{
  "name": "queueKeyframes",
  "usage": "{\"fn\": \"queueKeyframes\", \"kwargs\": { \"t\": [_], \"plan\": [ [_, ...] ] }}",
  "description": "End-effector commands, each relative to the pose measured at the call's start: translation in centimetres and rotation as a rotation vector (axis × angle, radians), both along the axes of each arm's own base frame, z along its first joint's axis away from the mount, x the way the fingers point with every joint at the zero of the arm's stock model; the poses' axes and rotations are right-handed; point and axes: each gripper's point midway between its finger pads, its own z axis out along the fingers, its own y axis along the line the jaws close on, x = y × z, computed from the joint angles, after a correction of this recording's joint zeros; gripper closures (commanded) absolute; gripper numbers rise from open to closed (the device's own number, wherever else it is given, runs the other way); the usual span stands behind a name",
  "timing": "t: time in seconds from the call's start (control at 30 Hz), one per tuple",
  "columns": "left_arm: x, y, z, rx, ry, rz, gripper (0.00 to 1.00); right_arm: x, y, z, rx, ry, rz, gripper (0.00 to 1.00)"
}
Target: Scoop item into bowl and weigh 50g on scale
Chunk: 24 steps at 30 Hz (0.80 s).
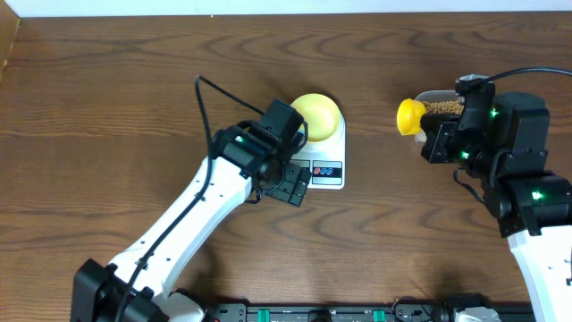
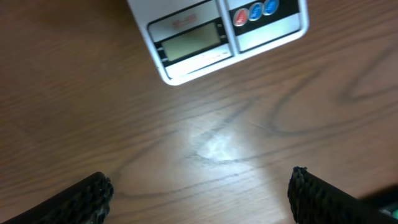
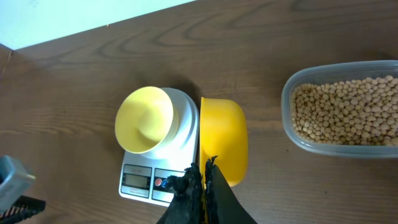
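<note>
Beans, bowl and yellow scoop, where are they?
beans [image 3: 348, 112]: right wrist view, middle of the pile.
bowl [image 3: 144, 119]: right wrist view, its inside.
scoop [image 3: 222, 140]: right wrist view, its rounded cup.

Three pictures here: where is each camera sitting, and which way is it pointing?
Overhead: fixed above the table, looking straight down; both arms show, the scale between them.
Left wrist: on the left arm, facing down at the scale's display edge; the left gripper, open, shows along the bottom edge.
Right wrist: on the right arm, facing the bowl on the scale and the tub of beans; the right gripper holds the yellow scoop.
Shared: all three see the scale.
</note>
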Motion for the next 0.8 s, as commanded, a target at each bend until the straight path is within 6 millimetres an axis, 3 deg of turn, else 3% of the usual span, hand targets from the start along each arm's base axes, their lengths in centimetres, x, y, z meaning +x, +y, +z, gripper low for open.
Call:
{"fn": "queueKeyframes", "kwargs": {
  "t": [0.0, 0.3, 0.77],
  "plan": [
    [0.9, 0.9, -0.2, 0.106, -0.071, -0.012, 0.07, 0.5, -0.3, 0.5, -0.014, -0.014, -0.004, 0.99],
    [2.9, -0.4, -0.1, 0.113, -0.176, 0.031, 0.07, 1.0, -0.2, -0.7, -0.017, 0.021, -0.003, 0.99],
    [4.4, -1.2, -4.7, 0.156, -0.115, 0.144, 0.07, 1.2, -0.2, -0.5, -0.016, 0.01, -0.004, 0.99]
  ]
}}
